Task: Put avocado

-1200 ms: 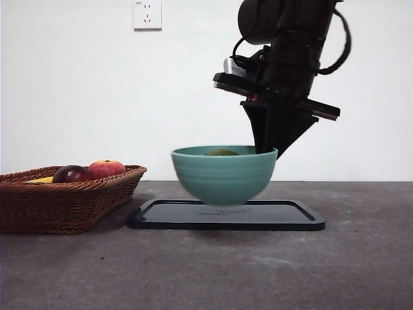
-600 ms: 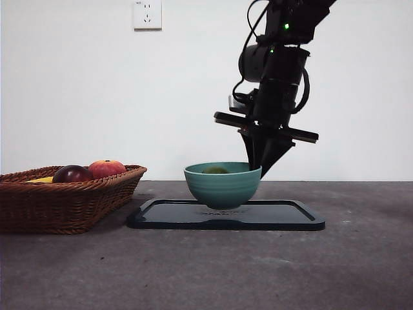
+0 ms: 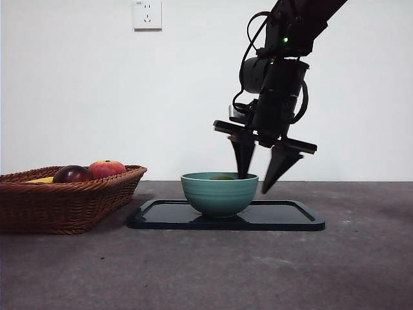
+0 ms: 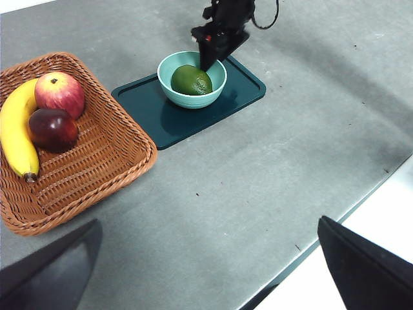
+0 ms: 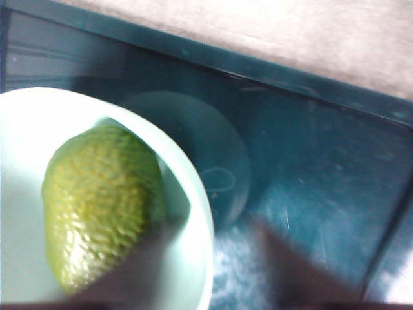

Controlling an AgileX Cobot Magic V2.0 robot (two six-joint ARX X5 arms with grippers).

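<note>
The dark green avocado (image 4: pixel 191 80) (image 5: pixel 100 203) lies inside the teal bowl (image 3: pixel 219 194), and only its top shows over the rim in the front view (image 3: pixel 222 177). The bowl stands on the dark tray (image 3: pixel 284 219). My right gripper (image 3: pixel 253 183) is open and straddles the bowl's right rim, one jaw inside near the avocado and one outside above the tray. It holds nothing. My left gripper (image 4: pixel 208 223) is open, high above the table's near edge and far from the bowl.
A wicker basket (image 3: pixel 64 200) at the left holds a dark red-purple fruit (image 3: pixel 72 174), an orange-red fruit (image 3: pixel 106 168) and a banana (image 4: pixel 16 135). Grey tabletop lies between basket, tray and the front edge. A wall socket (image 3: pixel 147 14) is on the back wall.
The bowl with the avocado came down and away from the camera onto the tray. The right gripper then opened and let go of the rim.
</note>
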